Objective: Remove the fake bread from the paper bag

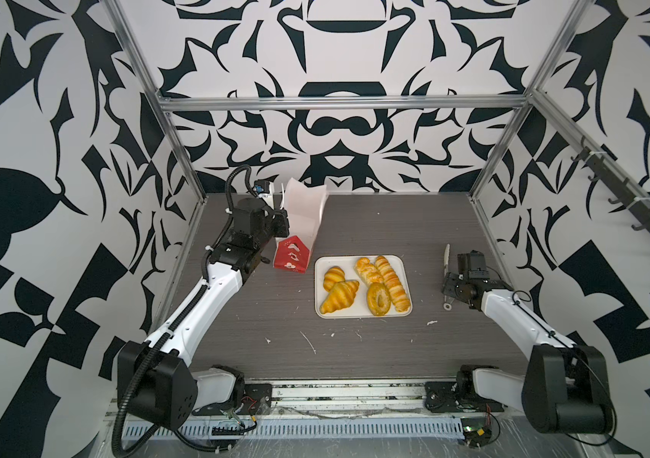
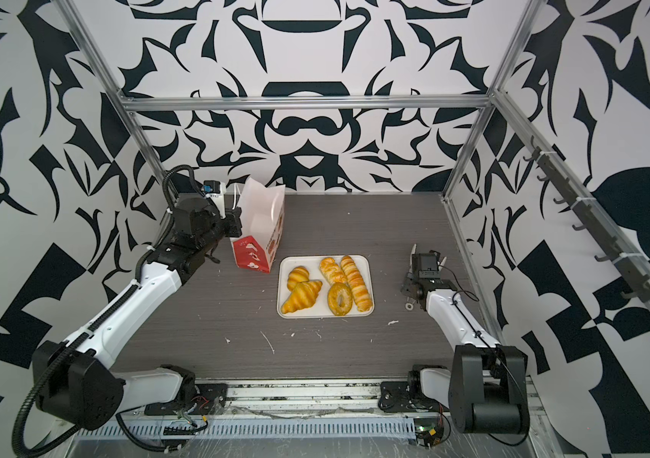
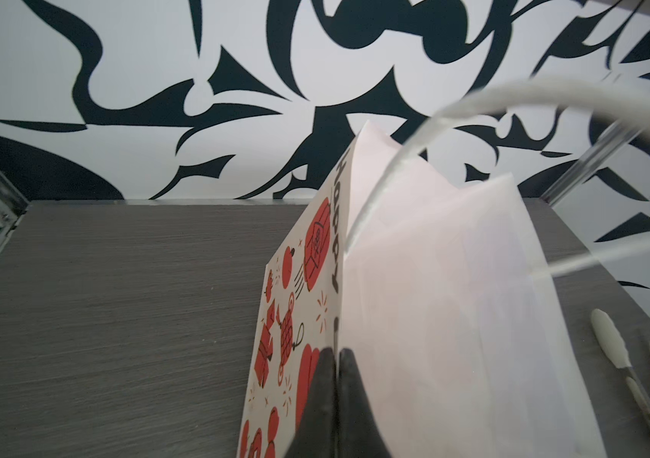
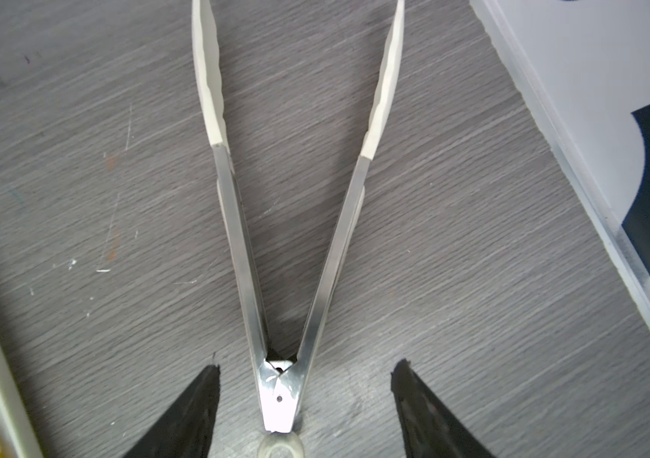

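Closest to me is the gray table (image 1: 355,357), with little white marks on it. In the middle of it sits a white tray (image 1: 360,313). All five bits of fake bread (image 1: 340,297) lie on this tray. At the front left is the big croissant (image 2: 300,298), and the small croissant (image 2: 297,275) lies right behind it. The ring bun (image 2: 340,298) is at the front, in the middle. The long loaf (image 2: 356,283) runs along the right side. The braided piece (image 2: 332,270) lies at the back, right beside the loaf.

To the right of the tray, near it, the metal tongs (image 4: 239,238) lie on the table. Their white tips are spread and point away from me. My right jaws are spread wide, one on each side of the joined end of the tongs. They do not touch the tongs and they hold nothing.

Farther back, on the left, is the paper bag (image 1: 303,214). Its red bottom is just beside the tray's back left corner. Its white top stands open. My left jaws are pressed together on the top edge of the bag's wall, pinching the paper between them. A white string handle (image 3: 533,89) loops up over the bag's open top. Behind it all is the black and white wall (image 1: 339,131).
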